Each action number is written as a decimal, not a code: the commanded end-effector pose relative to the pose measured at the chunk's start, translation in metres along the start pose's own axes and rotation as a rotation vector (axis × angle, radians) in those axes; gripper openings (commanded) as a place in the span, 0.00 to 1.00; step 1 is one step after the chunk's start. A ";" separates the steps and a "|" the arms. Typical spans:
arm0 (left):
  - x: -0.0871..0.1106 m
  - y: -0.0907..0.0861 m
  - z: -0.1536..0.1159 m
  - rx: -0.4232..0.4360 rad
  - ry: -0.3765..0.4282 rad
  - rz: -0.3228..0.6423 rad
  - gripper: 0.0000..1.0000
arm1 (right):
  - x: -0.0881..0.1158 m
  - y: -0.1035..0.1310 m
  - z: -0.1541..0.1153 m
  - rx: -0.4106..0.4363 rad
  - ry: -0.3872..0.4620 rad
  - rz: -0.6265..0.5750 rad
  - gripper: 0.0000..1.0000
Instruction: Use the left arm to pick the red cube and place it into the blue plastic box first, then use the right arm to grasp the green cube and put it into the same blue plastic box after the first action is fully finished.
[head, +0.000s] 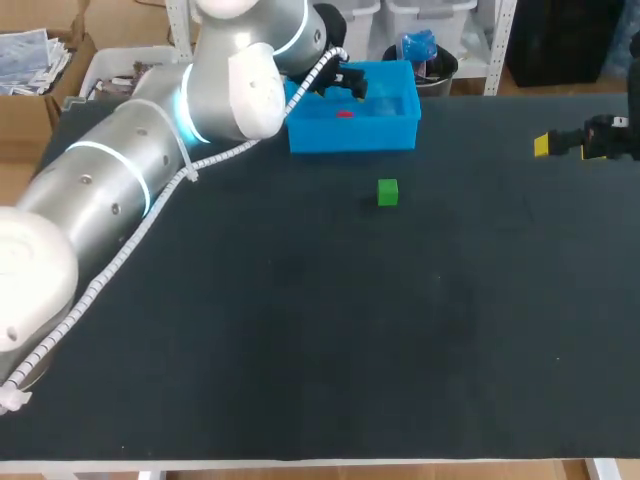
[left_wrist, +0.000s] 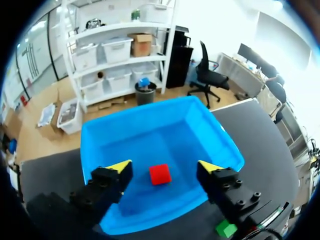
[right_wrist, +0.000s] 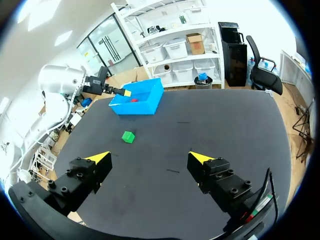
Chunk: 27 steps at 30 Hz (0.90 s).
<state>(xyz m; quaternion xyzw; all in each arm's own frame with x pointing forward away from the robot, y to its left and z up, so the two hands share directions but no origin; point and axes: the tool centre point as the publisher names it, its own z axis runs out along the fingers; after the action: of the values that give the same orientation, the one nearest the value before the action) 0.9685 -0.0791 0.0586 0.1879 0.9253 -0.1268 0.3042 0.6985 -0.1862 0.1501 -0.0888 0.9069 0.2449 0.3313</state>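
Left wrist view: red cube (left_wrist: 160, 174) lies flat in the blue box (left_wrist: 150, 122), slightly askew to its walls, below my left gripper (left_wrist: 165, 166), spread wide. Green cube (head: 388, 192) sits on the counter (head: 300, 340) near the box; my right gripper (right_wrist: 150, 157) gapes, well apart.

- One blue plastic box (head: 350, 135)
- One red cube (left_wrist: 160, 174), lying inside that box
- One green cube (head: 388, 192), at 5 o'clock from the box in the head view
- Two grippers, the left gripper (left_wrist: 165, 165) and the right gripper (right_wrist: 150, 157), two yellow-tipped fingers each
- One black table (head: 300, 330)
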 end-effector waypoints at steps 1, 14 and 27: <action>-0.033 -0.001 0.015 -0.002 0.157 0.010 1.00 | 0.000 0.000 0.001 0.003 0.001 0.000 1.00; -0.036 -0.015 -0.052 -0.004 0.091 0.062 1.00 | 0.000 0.000 0.001 0.003 0.001 0.000 1.00; 0.031 -0.010 -0.137 0.041 0.010 0.067 1.00 | 0.000 0.000 0.001 0.003 0.001 0.000 1.00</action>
<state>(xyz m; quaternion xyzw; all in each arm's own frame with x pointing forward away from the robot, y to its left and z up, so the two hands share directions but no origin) 0.9304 -0.0664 0.1350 0.2356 0.9354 -0.1197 0.2348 0.6985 -0.1862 0.1501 -0.0888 0.9069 0.2449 0.3313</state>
